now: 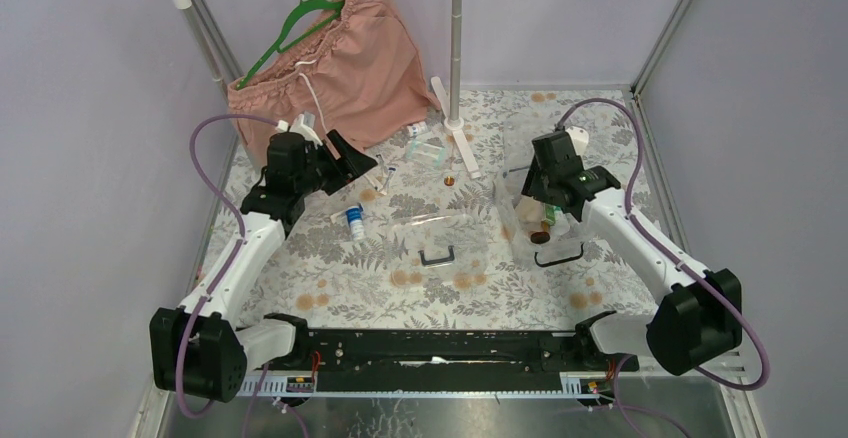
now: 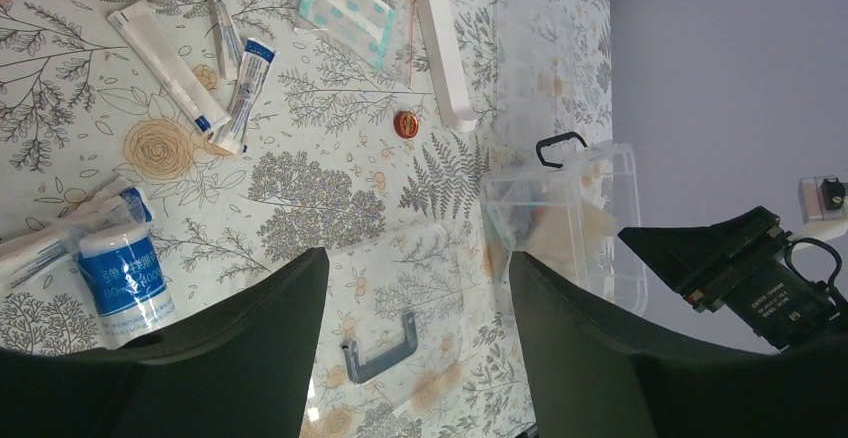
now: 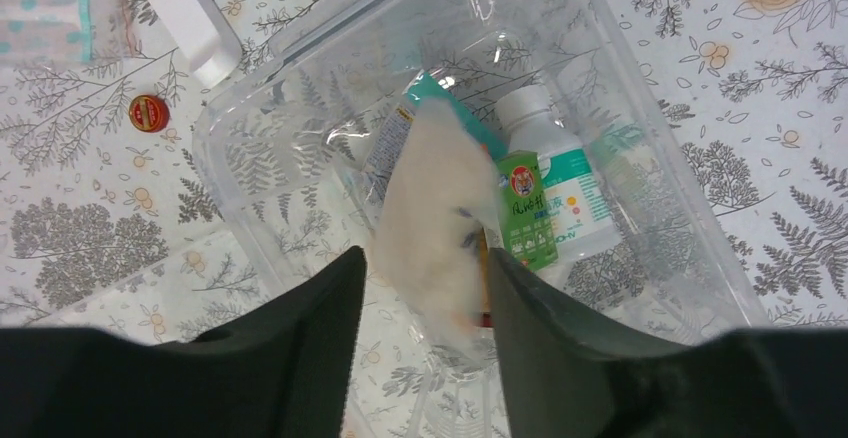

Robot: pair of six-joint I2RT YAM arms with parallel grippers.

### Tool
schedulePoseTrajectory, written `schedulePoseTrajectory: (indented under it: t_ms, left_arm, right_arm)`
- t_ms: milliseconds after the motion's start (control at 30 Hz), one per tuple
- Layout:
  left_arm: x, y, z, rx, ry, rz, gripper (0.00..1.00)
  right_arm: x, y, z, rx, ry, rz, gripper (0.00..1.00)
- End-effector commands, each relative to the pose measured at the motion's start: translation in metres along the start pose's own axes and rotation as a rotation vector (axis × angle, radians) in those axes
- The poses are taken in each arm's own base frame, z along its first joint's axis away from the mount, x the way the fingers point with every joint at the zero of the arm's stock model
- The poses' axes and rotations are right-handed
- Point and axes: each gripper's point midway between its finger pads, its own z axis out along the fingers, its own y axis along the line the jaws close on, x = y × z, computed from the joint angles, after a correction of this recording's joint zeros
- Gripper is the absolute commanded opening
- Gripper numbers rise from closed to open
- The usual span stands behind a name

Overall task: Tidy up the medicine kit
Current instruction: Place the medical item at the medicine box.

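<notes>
The medicine kit, a clear box with its lid off, sits on the right half of the bench in the top view, under the right jaws. Its lid lies flat just to the left. A blue-labelled roll lies loose near the left arm, just on the near side of the left jaws.

From the left wrist, those jaws stand wide apart on nothing. The lid lies ahead between them, and the roll sits off to their left, its long axis roughly along the fingers. Taking it probably means shifting sideways first.

From the right wrist, the jaws hang part open over the box with a white pad between them. I cannot tell whether they pinch it. A bottle lies inside.
</notes>
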Motion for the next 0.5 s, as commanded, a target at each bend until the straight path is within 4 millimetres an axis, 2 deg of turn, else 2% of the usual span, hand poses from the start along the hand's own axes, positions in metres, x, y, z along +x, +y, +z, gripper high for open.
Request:
schedulePoseTrajectory:
  t_ms: [0, 67, 167, 267, 400, 467]
  left_arm:
    - [-0.003, -0.004, 0.002, 0.033, 0.004, 0.026, 0.75]
    - [-0.003, -0.003, 0.002, 0.032, 0.004, 0.031, 0.75]
    - [-0.004, -0.001, 0.004, 0.027, 0.006, 0.034, 0.75]
    - [-0.003, 0.000, 0.005, 0.029, 0.012, 0.031, 0.75]
    - [0.000, 0.000, 0.006, 0.032, 0.020, 0.027, 0.75]
    - [0.000, 0.001, 0.005, 0.031, 0.020, 0.026, 0.75]
  right_arm:
    - [-0.011, -0.001, -0.003, -0.025, -0.004, -0.006, 0.61]
    - [-0.016, -0.012, -0.004, 0.016, -0.017, 0.003, 0.66]
    - [-0.024, -0.020, -0.008, 0.060, -0.046, 0.002, 0.68]
    - [-0.027, -0.012, -0.010, 0.019, -0.039, 0.001, 0.62]
    - [-0.018, 0.005, -0.005, -0.056, 0.020, -0.013, 0.52]
    - [-0.012, 0.010, 0.001, -0.073, 0.048, -0.019, 0.44]
